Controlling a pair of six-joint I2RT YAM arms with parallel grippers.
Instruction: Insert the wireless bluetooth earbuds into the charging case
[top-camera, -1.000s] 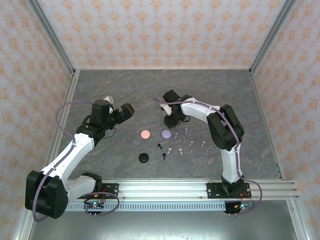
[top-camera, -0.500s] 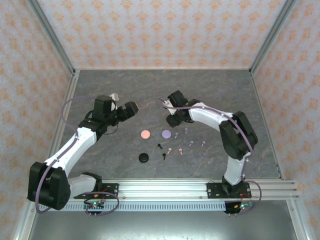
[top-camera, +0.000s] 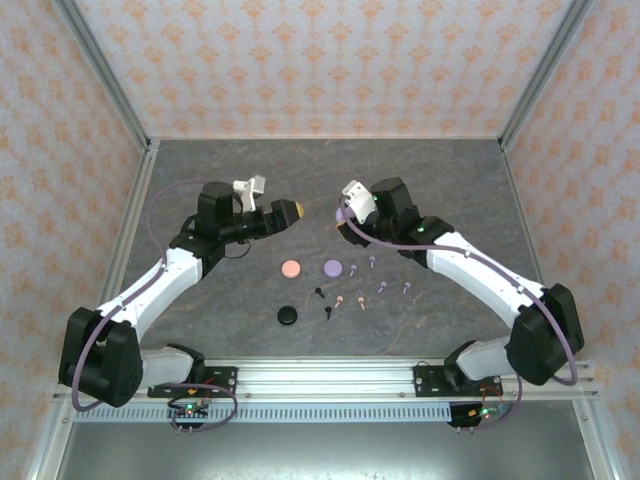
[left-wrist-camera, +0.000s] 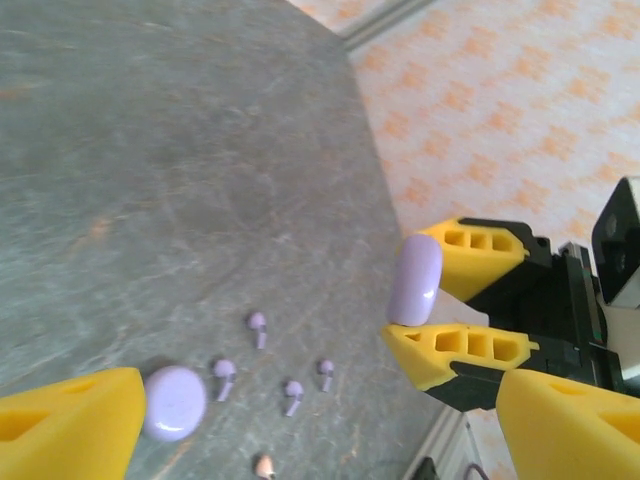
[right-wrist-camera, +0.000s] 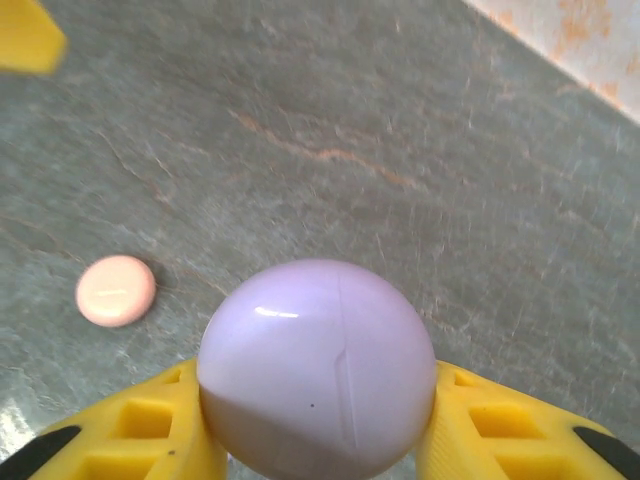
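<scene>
The right claw pinches a lilac case aloft, turned toward the left claw, which gapes wide, probably ready to help open it. The earbuds lie loose on the tabletop below, none inserted yet.

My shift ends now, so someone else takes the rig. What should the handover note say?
Left end effector: open, empty, raised, facing the right one.
Right end effector: shut on a lilac case held in the air; it looks closed.
On the table: pink case, black case, second lilac case, eight loose earbuds.
Done: one case in hand.
Left: open it, seat the earbuds.
</scene>
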